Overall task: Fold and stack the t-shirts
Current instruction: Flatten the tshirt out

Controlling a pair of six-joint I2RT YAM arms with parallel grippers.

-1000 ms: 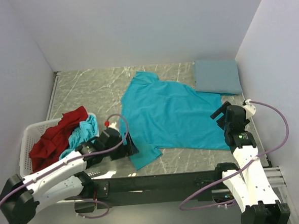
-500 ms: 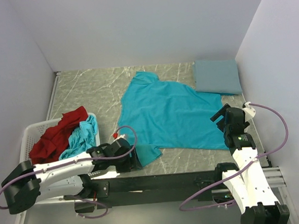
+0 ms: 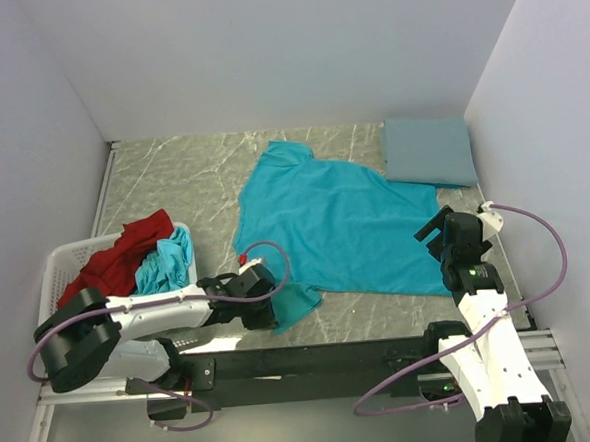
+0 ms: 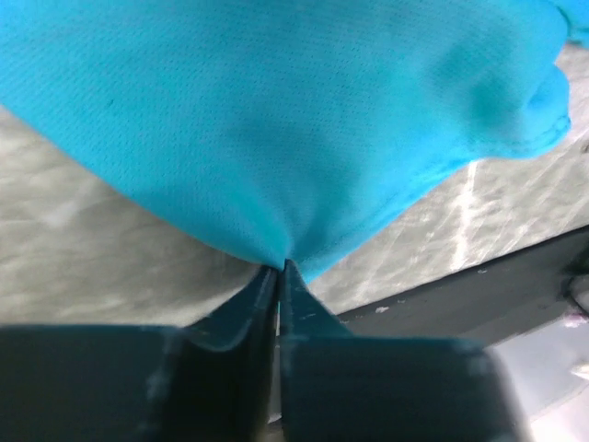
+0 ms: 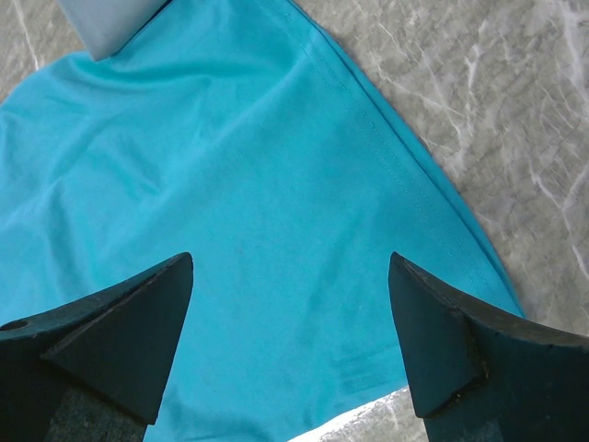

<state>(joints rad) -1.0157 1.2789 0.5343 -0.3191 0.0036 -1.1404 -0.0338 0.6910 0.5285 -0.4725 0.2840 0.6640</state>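
Low, left arm (image 3: 165, 311) stretched flat — jaws pinching teal t-shirt (image 3: 335, 219) edge.

Where I work — a grey marbled tabletop (image 3: 173, 183) boxed in by white walls (image 3: 265, 53) on three sides, black rail (image 3: 324, 359) along the near edge

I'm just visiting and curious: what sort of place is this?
Probably a lab test booth: bare white walls box in a table, with two robot arms mounted at its edge.

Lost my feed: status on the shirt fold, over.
Left gripper shut on teal t-shirt, near sleeve. Right gripper open above its hem. Folded grey-blue t-shirt overlaps its far corner.
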